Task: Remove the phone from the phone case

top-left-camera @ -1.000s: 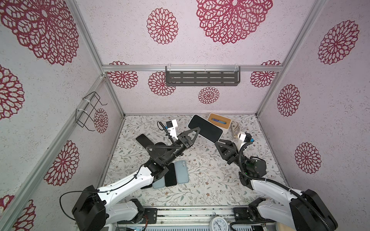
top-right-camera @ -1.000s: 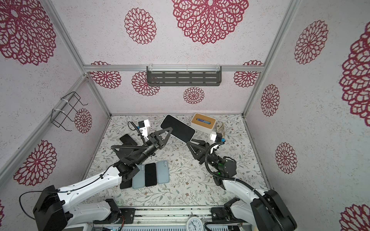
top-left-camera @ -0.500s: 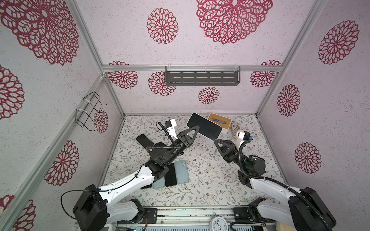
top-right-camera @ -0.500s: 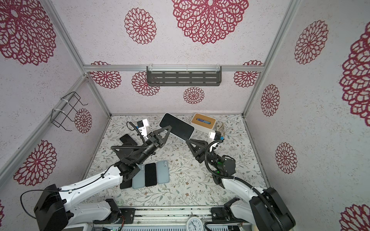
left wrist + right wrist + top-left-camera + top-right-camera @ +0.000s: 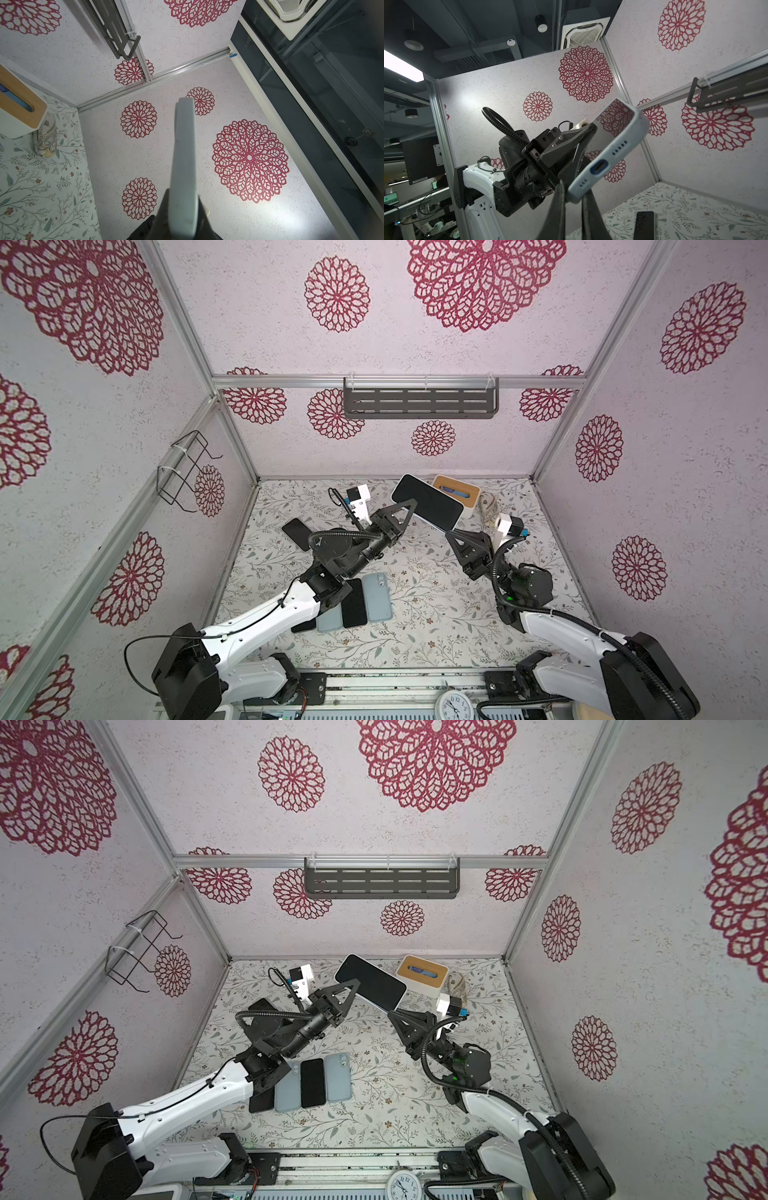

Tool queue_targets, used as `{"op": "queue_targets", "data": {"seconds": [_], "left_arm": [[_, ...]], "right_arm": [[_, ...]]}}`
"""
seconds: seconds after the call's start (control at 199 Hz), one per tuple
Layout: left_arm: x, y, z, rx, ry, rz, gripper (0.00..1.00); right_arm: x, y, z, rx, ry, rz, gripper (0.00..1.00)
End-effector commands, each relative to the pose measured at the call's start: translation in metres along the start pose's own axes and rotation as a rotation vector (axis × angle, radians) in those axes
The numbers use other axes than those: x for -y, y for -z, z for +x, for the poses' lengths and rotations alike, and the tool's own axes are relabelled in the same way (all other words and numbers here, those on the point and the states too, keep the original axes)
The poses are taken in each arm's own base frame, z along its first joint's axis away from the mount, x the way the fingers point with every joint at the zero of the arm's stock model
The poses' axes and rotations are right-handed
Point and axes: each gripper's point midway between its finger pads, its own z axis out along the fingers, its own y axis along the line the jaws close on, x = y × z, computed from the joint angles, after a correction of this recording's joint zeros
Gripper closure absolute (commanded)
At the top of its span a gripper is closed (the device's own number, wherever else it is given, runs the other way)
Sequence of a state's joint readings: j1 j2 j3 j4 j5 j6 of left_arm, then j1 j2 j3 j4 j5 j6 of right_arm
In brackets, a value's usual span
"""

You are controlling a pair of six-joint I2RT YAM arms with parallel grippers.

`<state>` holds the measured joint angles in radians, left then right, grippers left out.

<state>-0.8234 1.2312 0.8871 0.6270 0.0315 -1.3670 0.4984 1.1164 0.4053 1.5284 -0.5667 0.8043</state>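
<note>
Bimanual cell from above, left to right. A wire rack (image 5: 185,472) hangs on the left wall. On the floral table (image 5: 415,639) a dark handset (image 5: 296,533) lies alone, one end hidden behind the left arm's cable. Nearer the front, a row of handsets and cases (image 5: 312,1083) lies side by side, its left end covered by that arm in both top views. The left gripper (image 5: 409,508) is clamped across the phone (image 5: 426,499), which hangs tilted in the air above the table's far half, screen up, seated in its pale blue phone case (image 5: 612,151). A slotted shelf (image 5: 419,403) is mounted on the back wall. The right gripper (image 5: 449,534) is closed on the phone case at its lower corner. Behind the phone stands a tissue box (image 5: 457,491), partly hidden by it, with a small bottle (image 5: 488,508) just beside it, its contents hard to make out. The left wrist view gives only the phone case's thin edge, flanked by dark fingers (image 5: 163,212) cut off by the frame, and a cropped tissue box. Only the right wrist view shows the charging port, the speaker holes, the screen mirroring the wall pattern, and the corner lying between its own two fingers. No view shows whether the phone has lifted from the phone case.
</note>
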Motion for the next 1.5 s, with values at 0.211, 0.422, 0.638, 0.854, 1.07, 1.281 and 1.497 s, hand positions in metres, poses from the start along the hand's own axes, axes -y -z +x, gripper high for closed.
{"op": "queue_targets", "data": {"seconds": [0.211,0.422,0.638,0.854,1.07,1.281,1.497], "left_arm": [[0.051,0.003,0.045,-0.168,0.061,0.129,1.0],[0.06,0.002,0.051,-0.197,0.068,0.144,1.0],[0.059,0.006,0.046,-0.184,0.046,0.133,1.0],[0.055,0.036,-0.014,-0.073,-0.035,0.068,1.0],[0.068,0.059,-0.022,-0.336,-0.295,-0.015,1.0],[0.034,0.096,0.008,-0.702,-0.632,-0.239,1.0],[0.028,0.093,0.011,-0.8,-0.77,-0.225,1.0]], "right_arm": [[0.031,-0.016,-0.019,-0.068,0.249,0.118,1.0],[0.047,-0.011,-0.023,-0.056,0.339,0.211,1.0],[0.049,-0.001,-0.035,-0.009,0.359,0.265,1.0],[0.014,0.03,-0.024,-0.002,0.359,0.185,0.67],[-0.017,0.029,-0.006,-0.183,0.296,0.07,0.41],[-0.045,0.02,0.014,-0.385,0.182,-0.098,0.33],[-0.058,0.015,0.051,-0.523,0.168,-0.188,0.36]]}}
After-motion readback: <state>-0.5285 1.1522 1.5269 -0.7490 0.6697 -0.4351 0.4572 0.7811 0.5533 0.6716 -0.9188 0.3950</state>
